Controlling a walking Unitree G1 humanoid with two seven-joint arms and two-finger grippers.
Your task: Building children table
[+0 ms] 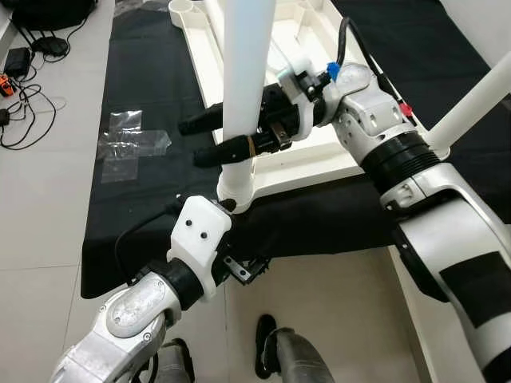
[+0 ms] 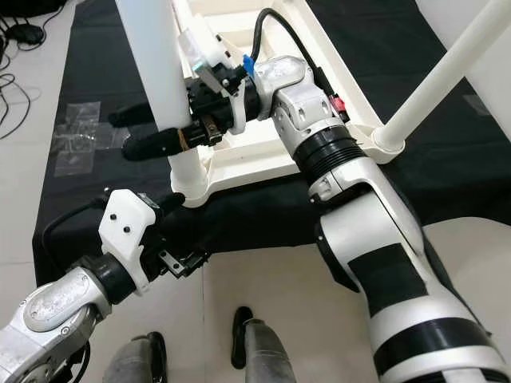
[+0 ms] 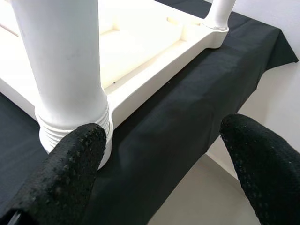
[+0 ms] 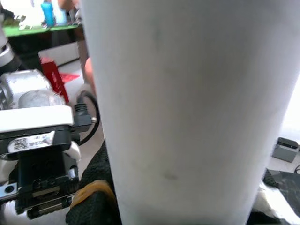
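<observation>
A white children's table (image 1: 311,163) lies upside down on a black cloth (image 1: 136,223). Its near leg (image 1: 247,72) stands upright in the front corner socket. My right gripper (image 1: 192,142) reaches in from the right and is shut on that leg, one black finger on each side. Just below the same corner is my left gripper (image 3: 164,154), open, with one finger (image 3: 70,173) close to the leg's ribbed collar (image 3: 70,126). A second leg (image 1: 479,100) rises at the right corner.
Strips of clear tape are stuck on the cloth at left. Cables and a charger (image 1: 28,72) are on the tiled floor at far left. A person's feet (image 1: 271,351) are on the floor near the cloth's near edge. A white wall panel runs along the right.
</observation>
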